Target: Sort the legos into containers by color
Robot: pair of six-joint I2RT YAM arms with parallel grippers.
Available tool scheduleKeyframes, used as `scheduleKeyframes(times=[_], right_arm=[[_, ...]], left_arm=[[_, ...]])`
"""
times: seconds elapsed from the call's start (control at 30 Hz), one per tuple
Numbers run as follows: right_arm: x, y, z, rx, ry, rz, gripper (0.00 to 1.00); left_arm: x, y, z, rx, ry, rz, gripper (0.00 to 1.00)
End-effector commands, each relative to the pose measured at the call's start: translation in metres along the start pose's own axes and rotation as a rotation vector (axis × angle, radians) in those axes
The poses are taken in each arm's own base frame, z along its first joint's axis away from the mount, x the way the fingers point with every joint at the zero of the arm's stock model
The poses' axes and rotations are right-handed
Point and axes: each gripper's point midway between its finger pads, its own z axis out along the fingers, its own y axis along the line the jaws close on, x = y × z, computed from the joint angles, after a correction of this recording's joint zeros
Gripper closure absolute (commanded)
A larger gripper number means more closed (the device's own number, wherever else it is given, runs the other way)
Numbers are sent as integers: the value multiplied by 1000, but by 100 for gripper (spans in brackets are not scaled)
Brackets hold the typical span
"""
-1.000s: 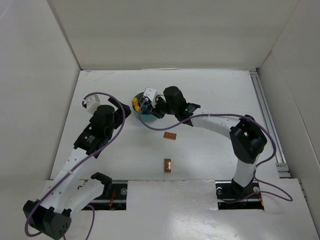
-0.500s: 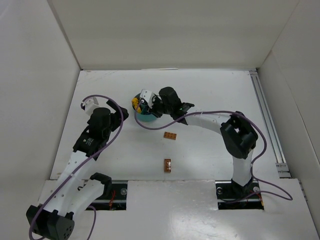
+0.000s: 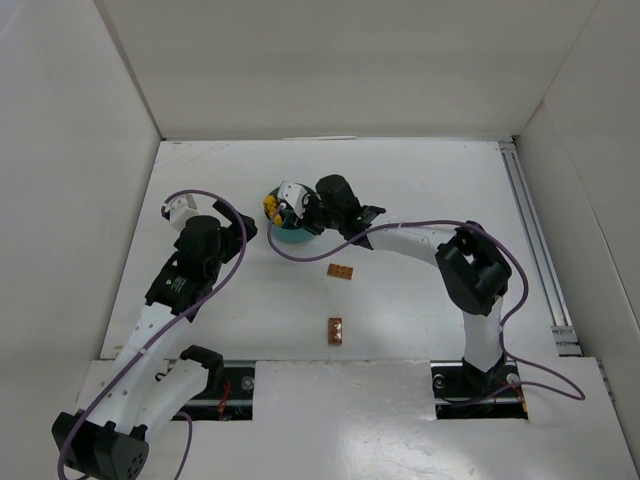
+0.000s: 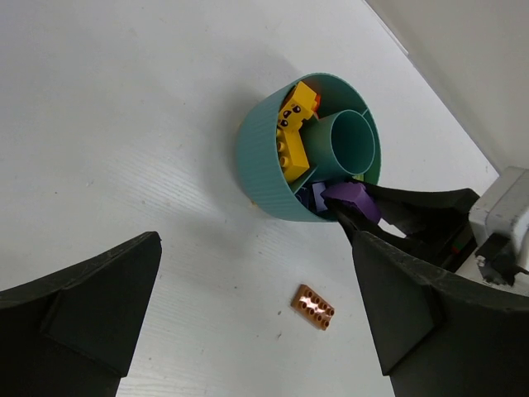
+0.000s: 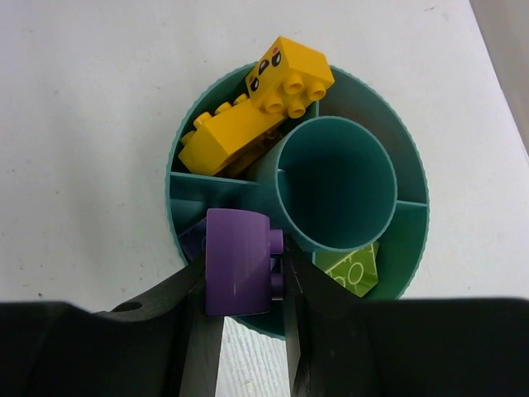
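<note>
The round teal dish sits mid-table, also in the top view and left wrist view. My right gripper is shut on a purple brick, holding it over the dish's near-left section, where another purple brick lies. Yellow bricks fill an upper-left section; a lime green brick lies in a lower section. The centre well is empty. Two orange-brown bricks lie on the table. My left gripper is open and empty, left of the dish.
White walls enclose the table on three sides. A rail runs along the right edge. Purple cables loop beside both arms. One orange-brown brick lies on the table between my left fingers in the left wrist view.
My right gripper moved down over the dish with the purple brick. My left arm drew back slightly, then held still.
</note>
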Motion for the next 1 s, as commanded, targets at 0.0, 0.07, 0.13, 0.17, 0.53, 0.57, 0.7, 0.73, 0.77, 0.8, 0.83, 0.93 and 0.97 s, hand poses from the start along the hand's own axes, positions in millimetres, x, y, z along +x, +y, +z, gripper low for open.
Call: scheduleKeyframes(times=[0.0, 0.07, 0.13, 0.17, 0.53, 0.57, 0.7, 0.73, 0.77, 0.8, 0.83, 0.93, 0.97], right_arm=[[-14, -14, 5, 47, -29, -35, 92], [-10, -13, 8, 43, -21, -33, 87], [-6, -10, 8, 38, -13, -31, 80], [-6, -9, 8, 30, -18, -31, 73], [-29, -6, -7, 1, -79, -21, 39], [-35, -8, -11, 7, -90, -25, 39], [-63, -9, -27, -7, -159, -30, 33], [-65, -5, -31, -25, -170, -32, 31], [-74, -6, -37, -26, -191, -38, 25], [-85, -10, -49, -13, -215, -46, 23], [-87, -7, -55, -19, -223, -48, 20], [-100, -11, -83, 19, -249, -47, 11], [-97, -18, -91, 51, -241, -25, 8]], left_arm=[[-6, -6, -2, 33, -25, 0, 0], [-6, -6, -2, 34, -25, 0, 0], [-6, -6, -2, 34, -25, 0, 0], [-6, -6, -2, 34, -25, 0, 0], [-8, -12, -4, 59, -22, 4, 0], [-8, -12, -4, 59, -22, 4, 0], [-8, -16, -6, 79, -12, 25, 0], [-6, -18, -6, 87, -3, 25, 0], [-6, -17, -6, 87, -4, 45, 0], [-4, -19, -7, 98, 9, 46, 0], [-2, -20, -8, 111, 22, 63, 0], [-2, -29, -13, 166, 33, 112, 0], [3, -37, -16, 215, 60, 131, 0]])
